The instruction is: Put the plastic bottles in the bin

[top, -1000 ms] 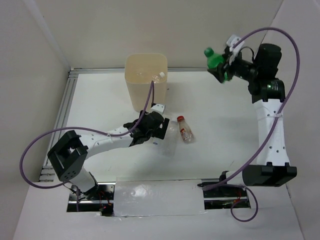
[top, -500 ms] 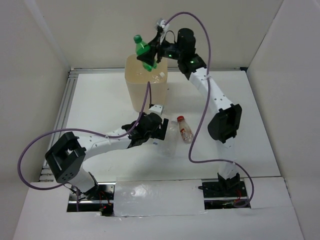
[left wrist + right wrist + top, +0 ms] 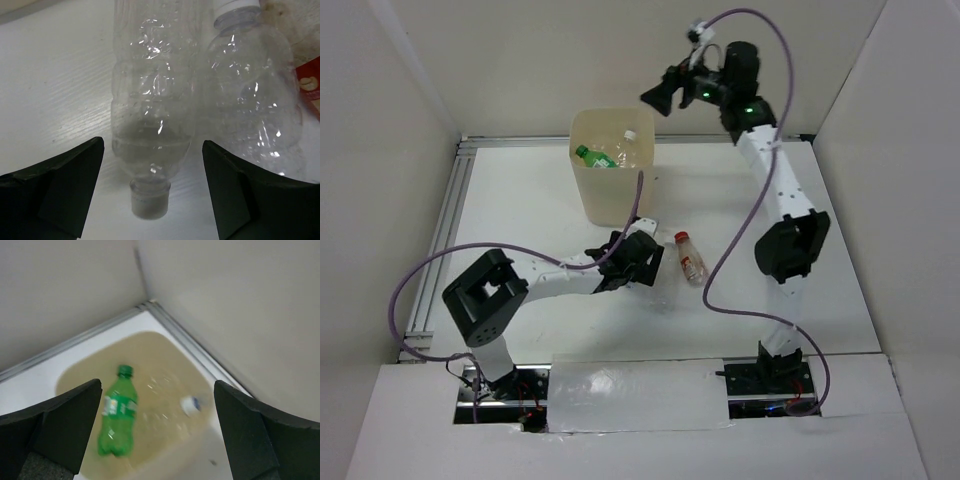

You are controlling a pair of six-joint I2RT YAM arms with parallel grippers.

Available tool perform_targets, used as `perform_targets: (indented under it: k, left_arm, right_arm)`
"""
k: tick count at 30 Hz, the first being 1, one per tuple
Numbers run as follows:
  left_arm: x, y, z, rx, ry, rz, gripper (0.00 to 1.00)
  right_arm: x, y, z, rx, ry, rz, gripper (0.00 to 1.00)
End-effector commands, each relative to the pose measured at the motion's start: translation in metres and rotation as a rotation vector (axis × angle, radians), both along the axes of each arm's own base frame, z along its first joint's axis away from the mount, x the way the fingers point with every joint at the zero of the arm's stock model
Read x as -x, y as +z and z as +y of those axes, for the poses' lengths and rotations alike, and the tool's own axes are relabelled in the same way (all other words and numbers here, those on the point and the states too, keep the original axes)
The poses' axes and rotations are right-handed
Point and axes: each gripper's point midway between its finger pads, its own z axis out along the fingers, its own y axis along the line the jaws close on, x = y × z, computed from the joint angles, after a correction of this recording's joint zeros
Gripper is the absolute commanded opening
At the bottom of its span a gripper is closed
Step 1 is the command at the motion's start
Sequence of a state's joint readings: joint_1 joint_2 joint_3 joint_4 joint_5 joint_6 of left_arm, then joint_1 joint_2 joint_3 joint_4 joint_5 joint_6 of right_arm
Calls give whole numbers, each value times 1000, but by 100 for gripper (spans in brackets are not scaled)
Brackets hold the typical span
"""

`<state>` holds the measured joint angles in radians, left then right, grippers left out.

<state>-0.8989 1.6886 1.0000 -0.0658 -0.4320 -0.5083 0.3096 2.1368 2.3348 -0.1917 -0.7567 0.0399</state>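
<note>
One clear bottle (image 3: pixel 150 95) lies within spread left hand (image 3: pixel 152 147).

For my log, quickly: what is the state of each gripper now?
Left gripper: open, either side of a clear bottle, not gripping.
Right gripper: open, holding nothing.

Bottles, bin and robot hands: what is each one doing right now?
Tall cream plastic bin: upright, open-topped, holding bottles.
Green plastic bottle: lying inside the bin, capped.
Clear white-capped plastic bottle: lying on the table, capped, not gripped.
Left gripper: open, straddling that bottle.
Clear red-capped plastic bottle: lying on the table.
Right gripper: open, empty, raised near the bin.
</note>
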Motion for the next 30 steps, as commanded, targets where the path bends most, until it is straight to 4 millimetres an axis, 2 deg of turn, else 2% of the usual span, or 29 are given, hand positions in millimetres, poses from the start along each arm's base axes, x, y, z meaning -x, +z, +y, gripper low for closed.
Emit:
perform_targets:
  k: [1,2,3,4,5,6,7,8,9,10,11,12,13,14,15,16,17,18,19,20,21,23,24,25,26,27,28,29,30]
  left_arm:
    - [-19,0,-20,4,-28,-31,92]
    - [-23,0,-22,-7,-20,-33,91]
    - [-27,-13,-20,-28,-11,-16,88]
    - [-25,-20,-18,-47,-11,0,87]
    - [-28,-21,-19,-45,-20,7,85]
    - [-28,-20,-22,-32,-29,8,81]
    - [-28,-26,-21,-47,-35,13,64]
    - [-32,-23,-21,-36,-32,13,54]
    - [-30,-23,-23,-35,-49,19,45]
    - [-28,-19,-21,-29,-49,14,32]
    - [-24,-6,-25,-3,-64,-1,26]
    - [-20,-3,-20,-7,-70,-5,19]
    - [-14,5,-22,7,-86,-18,14]
    - [-9,17,-24,27,-96,-36,10]
    - [3,44,-27,63,-145,-70,8]
    - [8,83,-29,131,-172,-132,5]
    - [9,82,-28,125,-172,-127,5]
    - [17,116,-29,188,-197,-181,5]
    - [18,140,-31,222,-213,-214,5]
    - [17,161,-31,250,-218,-251,5]
    - [13,193,-33,286,-212,-305,5]
    - [6,229,-34,324,-212,-370,5]
    - [-3,249,-29,340,-180,-416,5]
    - [-11,282,-26,383,-164,-477,5]
    - [-22,289,-28,389,-140,-496,5]
    - [-37,301,-18,393,-79,-532,5]
    - [-49,326,-13,428,-41,-583,5]
    - [-66,322,-11,419,3,-584,9]
    - [-87,325,7,406,99,-609,9]
  right_arm:
    - [31,51,-80,60,-133,-46,100]
    - [45,60,-108,104,-160,-91,100]
    - [53,45,-121,132,-164,-41,100]
    - [58,4,-132,163,-156,54,100]
    - [69,-9,-142,187,-132,61,100]
    - [92,-7,-158,206,-144,62,100]
    - [103,-49,-164,233,-128,147,100]
    - [113,-62,-170,265,-126,144,100]
    - [133,-60,-178,276,-141,128,96]
    - [145,-97,-181,289,-134,207,83]
    - [156,-110,-182,314,-121,209,75]
    - [170,-111,-187,323,-128,200,64]
    - [183,-139,-186,325,-116,275,52]
    - [188,-149,-192,340,-136,289,33]
    - [196,-155,-196,367,-150,285,30]
    - [203,-174,-200,384,-177,325,33]
    - [207,-186,-200,386,-171,357,42]
    - [210,-193,-203,400,-189,371,55]
    - [212,-201,-205,416,-192,382,64]
    - [217,-218,-209,438,-210,424,70]
    - [216,-225,-211,437,-223,449,76]
    - [219,-241,-211,441,-212,496,79]
    - [219,-244,-210,435,-213,518,81]
    - [218,-251,-210,437,-208,544,84]
    - [220,-258,-210,438,-203,563,85]
    - [217,-259,-210,430,-209,573,87]
    - [218,-262,-207,433,-198,581,87]
    - [218,-262,-207,433,-198,581,89]
    - [217,-261,-204,430,-194,577,91]
